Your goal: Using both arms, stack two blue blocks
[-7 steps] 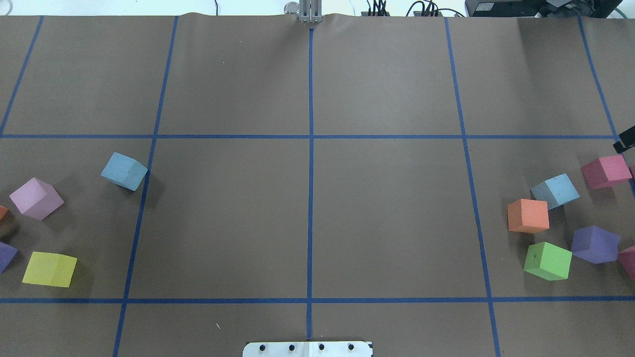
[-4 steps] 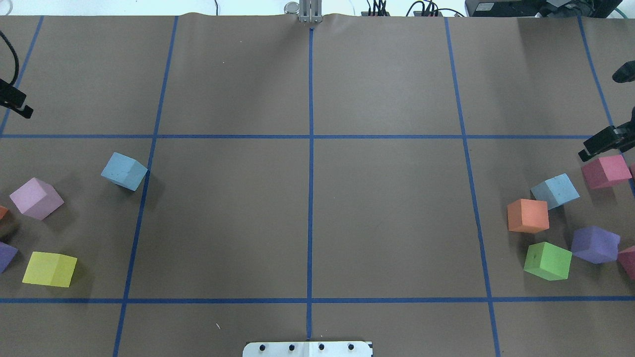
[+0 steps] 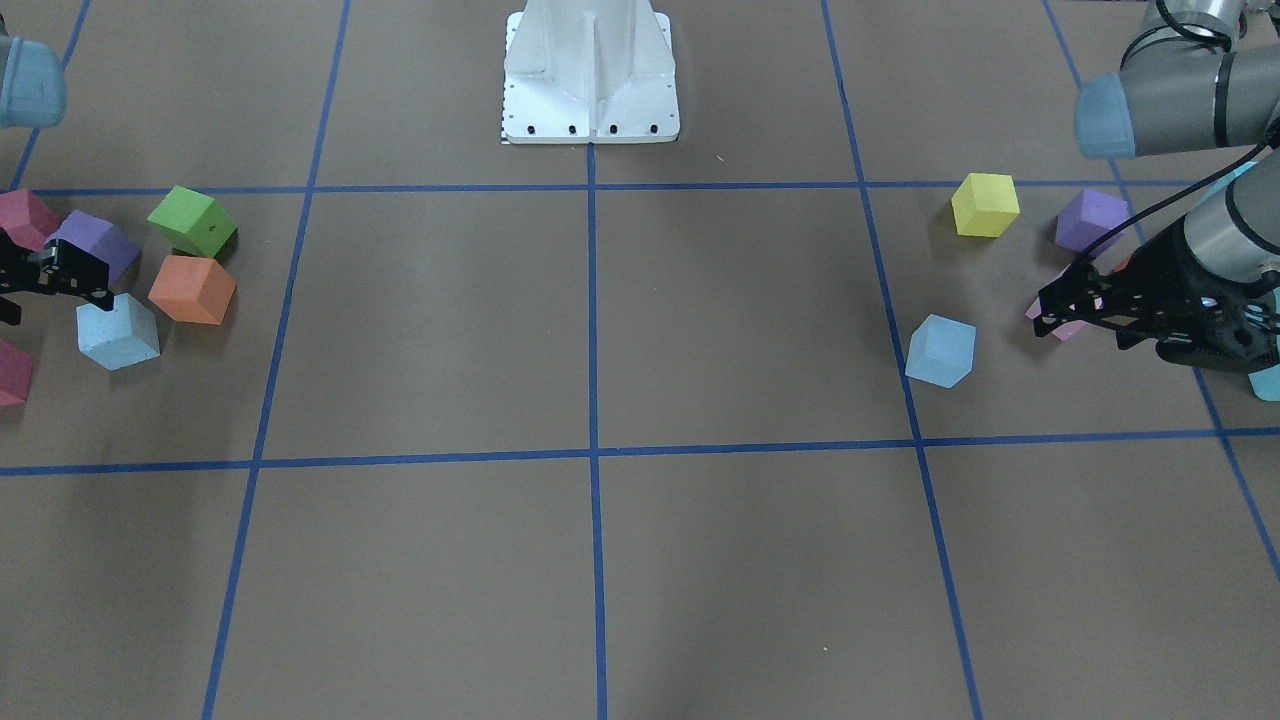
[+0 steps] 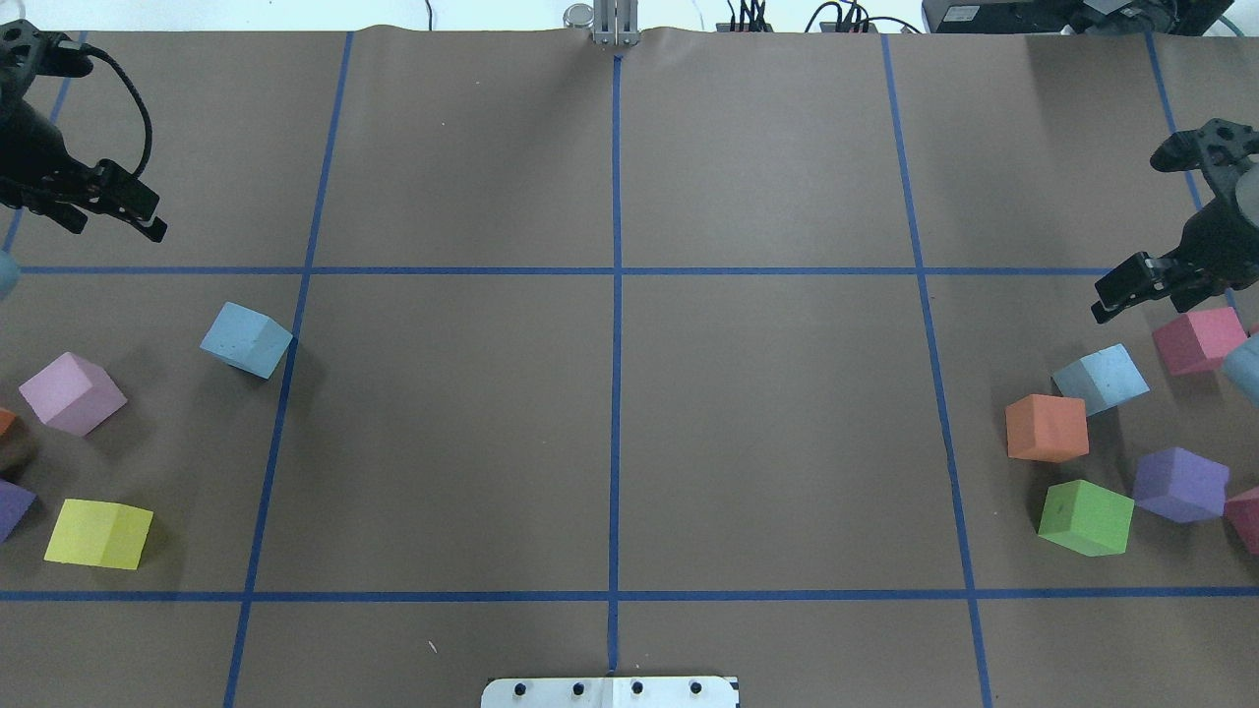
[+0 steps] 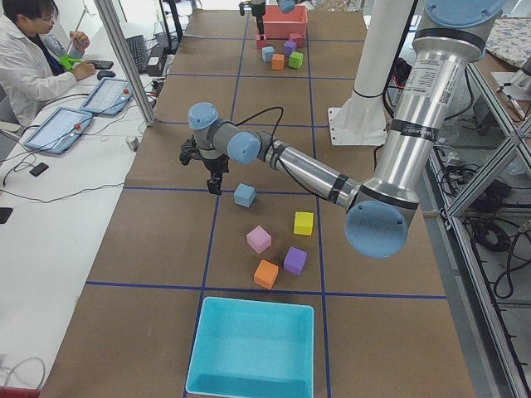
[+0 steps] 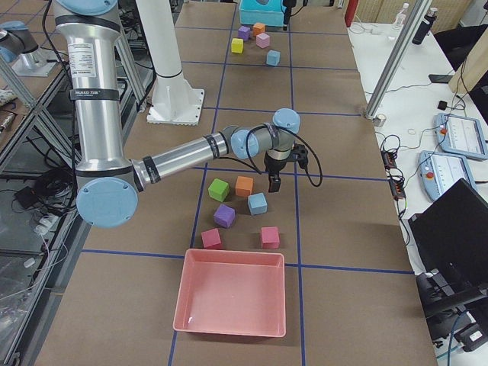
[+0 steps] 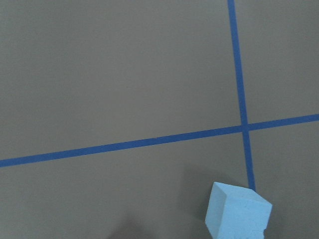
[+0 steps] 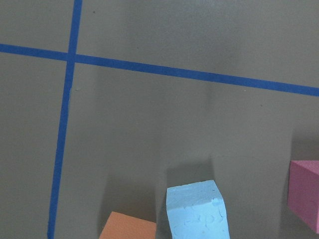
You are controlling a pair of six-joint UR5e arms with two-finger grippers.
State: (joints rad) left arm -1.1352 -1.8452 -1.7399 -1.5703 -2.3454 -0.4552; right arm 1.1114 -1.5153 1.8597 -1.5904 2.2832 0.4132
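Note:
One pale blue block [image 4: 246,339] lies on the left half of the table by a tape line; it also shows in the front view [image 3: 940,350] and the left wrist view [image 7: 238,211]. The other blue block [image 4: 1100,379] lies on the right beside an orange cube [image 4: 1047,428]; it also shows in the right wrist view [image 8: 198,211]. My left gripper [image 4: 155,221] is open and empty, above the table beyond and left of its block. My right gripper [image 4: 1102,300] is open and empty, just beyond its block.
Left side: a pink cube [image 4: 72,393], a yellow cube [image 4: 98,533] and a purple cube [image 4: 12,506]. Right side: green [image 4: 1086,517], purple [image 4: 1180,484] and magenta [image 4: 1198,339] cubes. A turquoise box [image 5: 253,348] and a pink tray [image 6: 231,301] stand at the table ends.
Both grippers have come into the overhead view from the outer edges and moved inward toward the blocks. No block has moved.

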